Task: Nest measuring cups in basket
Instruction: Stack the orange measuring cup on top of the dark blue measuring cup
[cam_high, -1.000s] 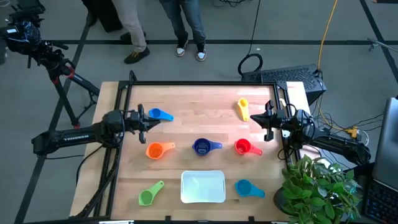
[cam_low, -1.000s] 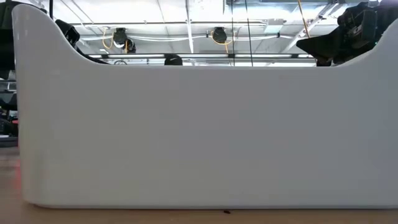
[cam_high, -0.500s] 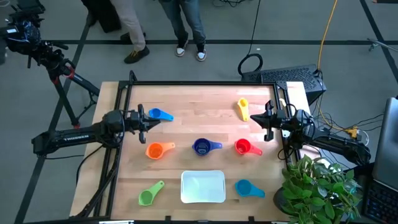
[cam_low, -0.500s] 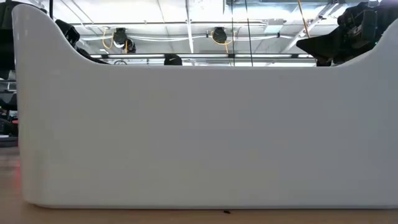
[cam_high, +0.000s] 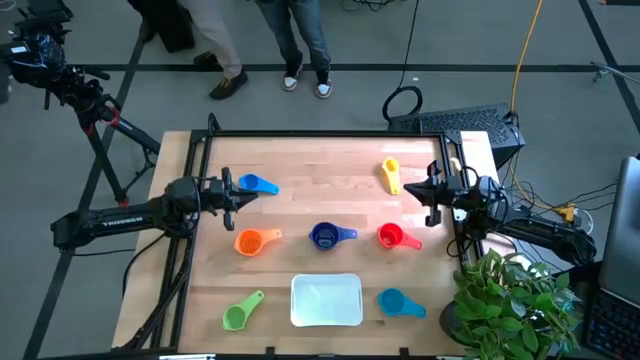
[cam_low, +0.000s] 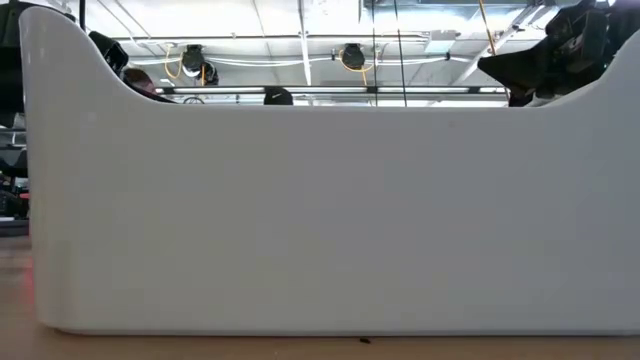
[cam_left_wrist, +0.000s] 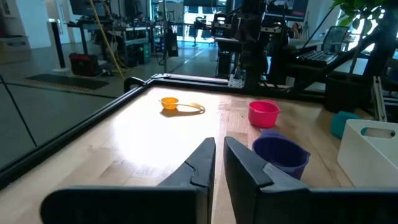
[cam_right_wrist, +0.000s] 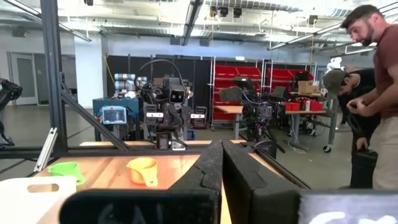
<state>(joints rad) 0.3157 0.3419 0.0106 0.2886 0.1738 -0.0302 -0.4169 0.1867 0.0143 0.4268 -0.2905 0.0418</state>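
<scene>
Looking down from the high view, I have the left gripper (cam_high: 236, 193) parked at the left edge of the tabletop (cam_high: 310, 165), fingers (cam_left_wrist: 202, 163) drawn narrow with only a thin slit between them, holding nothing. A light blue cup (cam_high: 256, 184) lies just past those fingertips, slightly toward the far side. The orange cup (cam_high: 250, 241) sits near them on the near side, and the dark blue cup (cam_high: 324, 235) lies farther ahead toward the middle; from the left wrist view I see that dark blue cup (cam_left_wrist: 281, 155) just ahead and to one side of the fingers, with the red cup (cam_left_wrist: 263, 114) beyond it.

My right gripper (cam_high: 428, 192) waits at the right edge, fingers (cam_right_wrist: 211, 168) likewise nearly closed and empty. The yellow cup (cam_high: 390, 175) lies near its tips toward the far side, and the red cup (cam_high: 391, 236) near them toward the front.

The basket (cam_high: 326, 300) rests at the front edge, well apart from both sets of fingers, and I see nothing in it. The green cup (cam_high: 239, 312) lies beside it on the left, a second light blue cup (cam_high: 396, 302) beside it on the right. In the low view the basket's white wall (cam_low: 320, 220) fills nearly everything.
</scene>
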